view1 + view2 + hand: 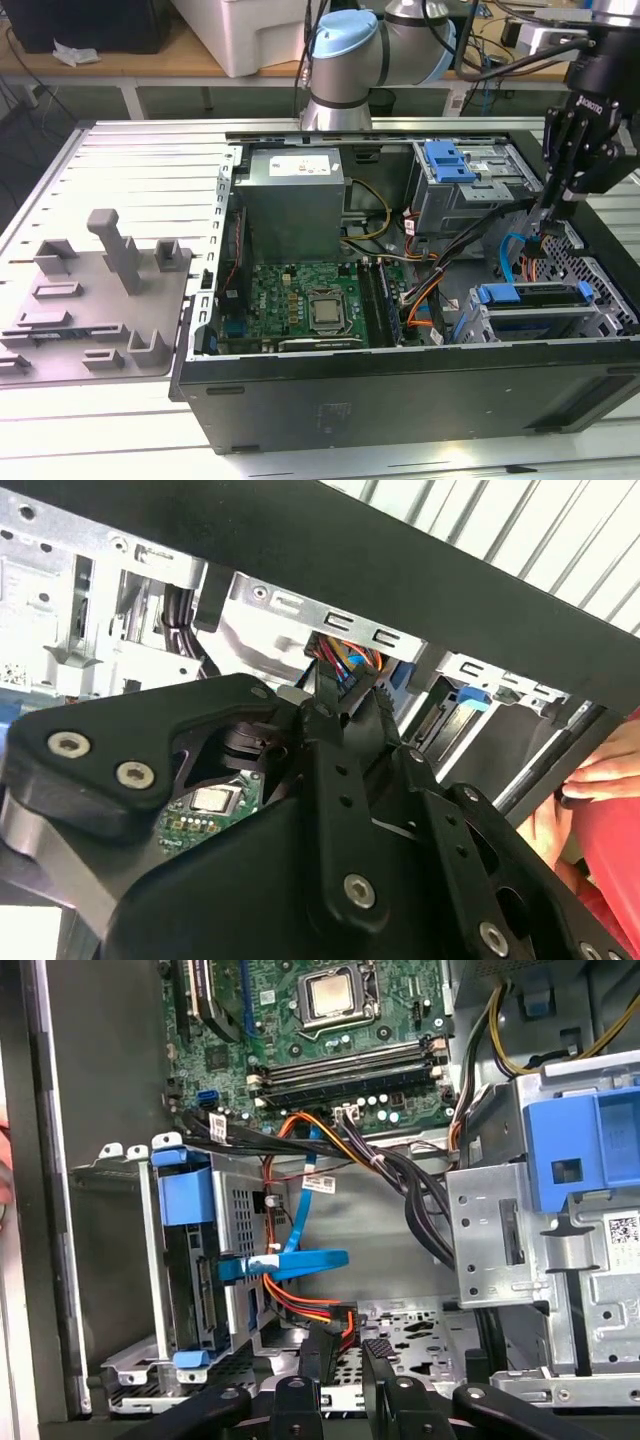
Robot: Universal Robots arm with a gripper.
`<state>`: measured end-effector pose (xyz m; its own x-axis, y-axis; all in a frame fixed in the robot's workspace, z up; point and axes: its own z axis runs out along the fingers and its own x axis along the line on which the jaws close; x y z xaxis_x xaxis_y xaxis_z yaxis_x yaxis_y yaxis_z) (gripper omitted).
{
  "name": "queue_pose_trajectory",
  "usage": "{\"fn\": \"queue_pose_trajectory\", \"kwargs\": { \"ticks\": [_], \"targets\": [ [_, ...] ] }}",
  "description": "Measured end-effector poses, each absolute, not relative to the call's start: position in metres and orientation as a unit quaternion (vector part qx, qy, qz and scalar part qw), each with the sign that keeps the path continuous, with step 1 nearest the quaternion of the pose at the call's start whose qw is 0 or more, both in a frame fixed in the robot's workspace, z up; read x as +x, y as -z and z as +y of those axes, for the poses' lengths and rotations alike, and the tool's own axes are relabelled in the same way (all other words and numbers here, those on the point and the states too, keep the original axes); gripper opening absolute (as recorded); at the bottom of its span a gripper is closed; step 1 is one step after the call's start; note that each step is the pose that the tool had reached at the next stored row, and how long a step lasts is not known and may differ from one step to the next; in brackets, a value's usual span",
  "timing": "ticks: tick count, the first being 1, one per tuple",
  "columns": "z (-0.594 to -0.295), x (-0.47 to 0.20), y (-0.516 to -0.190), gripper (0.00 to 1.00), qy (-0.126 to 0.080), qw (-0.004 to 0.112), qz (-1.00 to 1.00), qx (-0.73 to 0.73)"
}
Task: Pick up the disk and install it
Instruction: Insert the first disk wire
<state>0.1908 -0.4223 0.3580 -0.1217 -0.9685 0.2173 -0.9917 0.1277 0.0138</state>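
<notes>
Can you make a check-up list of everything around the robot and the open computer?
Surface: slatted metal table, open computer case on it.
Job's things: disk with blue bracket seems seated in the lower cage.
Clutter: grey block plate on the exterior view's left.
Grippers: gripper reaches inside the case, beside the orange cables.
Cables: orange cables, blue cable, black bundle.
Surroundings: a hand at the case edge; workbench behind.
</notes>
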Motion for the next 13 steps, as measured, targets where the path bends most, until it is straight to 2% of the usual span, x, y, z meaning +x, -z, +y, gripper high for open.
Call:
{"fn": "queue_pose_trajectory", "kwargs": {
  "ticks": [4,5,9,13],
  "targets": [
    [-0.420,0.191,-0.354,0.31,-0.071,0.091,-0.749,0.653],
    [-0.419,0.191,-0.353,0.31,-0.076,0.095,-0.749,0.652],
    [-0.398,0.191,-0.351,0.31,-0.111,0.125,-0.744,0.646],
    [-0.397,0.191,-0.348,0.31,-0.121,0.134,-0.743,0.645]
  ]
}}
